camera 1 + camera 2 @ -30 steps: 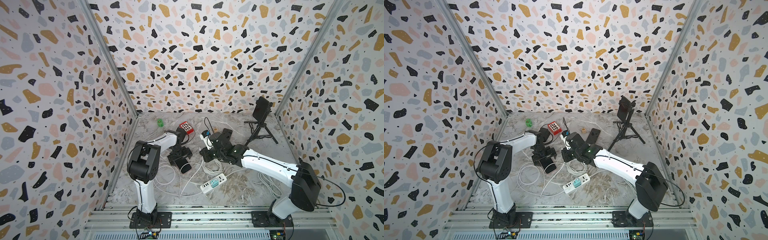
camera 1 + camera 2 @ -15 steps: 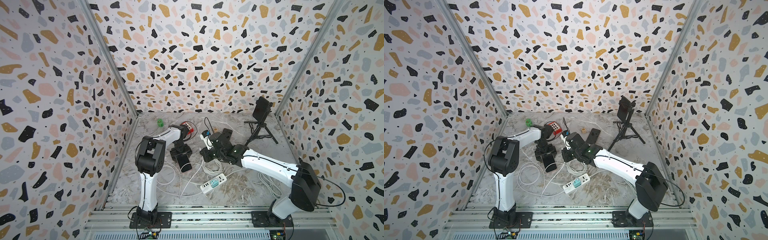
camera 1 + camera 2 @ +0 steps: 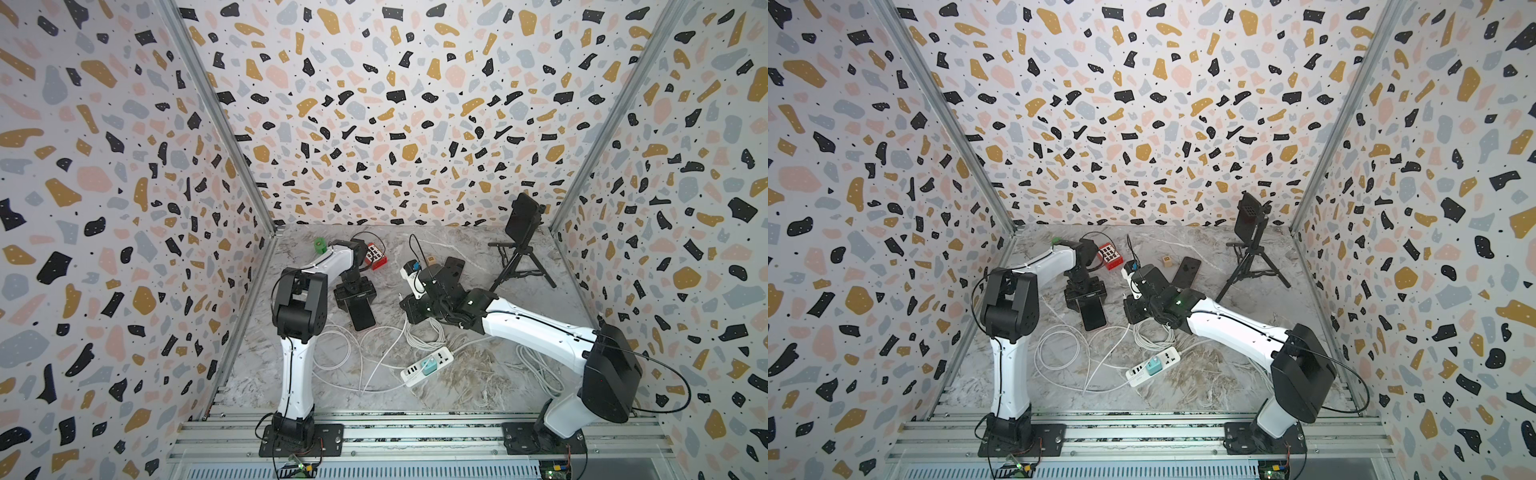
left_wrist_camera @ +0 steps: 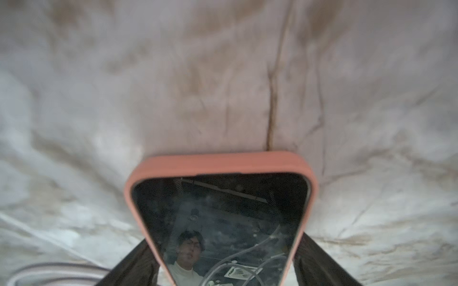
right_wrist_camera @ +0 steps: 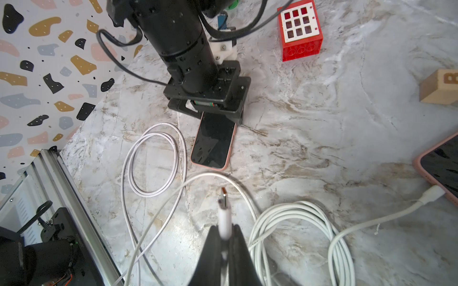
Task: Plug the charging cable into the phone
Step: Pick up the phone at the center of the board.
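The phone (image 5: 213, 141), black screen up in a coral case, lies flat on the marble table and shows in both top views (image 3: 362, 318) (image 3: 1093, 318). My left gripper (image 3: 355, 297) (image 3: 1086, 297) straddles its far end. In the left wrist view the fingers (image 4: 138, 262) press the sides of the phone (image 4: 220, 210). My right gripper (image 5: 225, 229) (image 3: 411, 309) is shut on the white charging cable's connector (image 5: 224, 213). The bare metal plug (image 5: 223, 195) sticks out toward the phone's near end, a short way from it.
Loose white cable loops (image 3: 332, 349) lie in front of the phone. A second phone (image 5: 441, 168) with a cable plugged in lies to the right. A red box (image 3: 376, 257), wooden block (image 3: 1167, 261), power strip (image 3: 428, 365) and tripod (image 3: 521, 249) stand around.
My left arm has drawn back toward the rear wall, its jaws have narrowed onto the phone, and the phone has shifted back with it. The right arm has not moved.
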Robot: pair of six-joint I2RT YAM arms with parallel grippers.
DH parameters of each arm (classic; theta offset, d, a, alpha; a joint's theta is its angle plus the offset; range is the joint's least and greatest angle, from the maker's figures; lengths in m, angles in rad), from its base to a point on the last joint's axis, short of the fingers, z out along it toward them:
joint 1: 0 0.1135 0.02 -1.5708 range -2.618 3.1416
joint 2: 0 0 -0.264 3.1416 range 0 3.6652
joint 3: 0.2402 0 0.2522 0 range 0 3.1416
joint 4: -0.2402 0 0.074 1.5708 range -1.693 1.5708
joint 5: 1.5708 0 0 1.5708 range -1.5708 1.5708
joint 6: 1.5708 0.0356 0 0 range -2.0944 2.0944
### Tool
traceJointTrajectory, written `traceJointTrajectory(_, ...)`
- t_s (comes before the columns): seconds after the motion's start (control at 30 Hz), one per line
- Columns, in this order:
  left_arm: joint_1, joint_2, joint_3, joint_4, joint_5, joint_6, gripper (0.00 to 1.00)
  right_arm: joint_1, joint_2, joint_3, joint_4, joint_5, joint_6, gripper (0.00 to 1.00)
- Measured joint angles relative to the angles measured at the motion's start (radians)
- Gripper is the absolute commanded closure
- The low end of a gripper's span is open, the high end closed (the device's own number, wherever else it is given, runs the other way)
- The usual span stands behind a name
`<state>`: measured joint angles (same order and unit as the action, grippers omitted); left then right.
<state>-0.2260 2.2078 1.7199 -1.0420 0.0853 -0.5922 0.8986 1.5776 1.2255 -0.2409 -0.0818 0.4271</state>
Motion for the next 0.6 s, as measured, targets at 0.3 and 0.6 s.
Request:
traceJointTrajectory(0.3, 0.020, -0.039, -0.054, 0.023, 0.064, 0.039, 0.00, 0.000, 0.045, 0.011, 0.000, -0.019, 0.023, 1.00)
traceJointTrajectory(0.6, -0.001, -0.101, -0.171, 0.013, 0.105, -0.013, 0.08, 0.000, 0.085, 0.016, 0.003, -0.047, 0.048, 1.00)
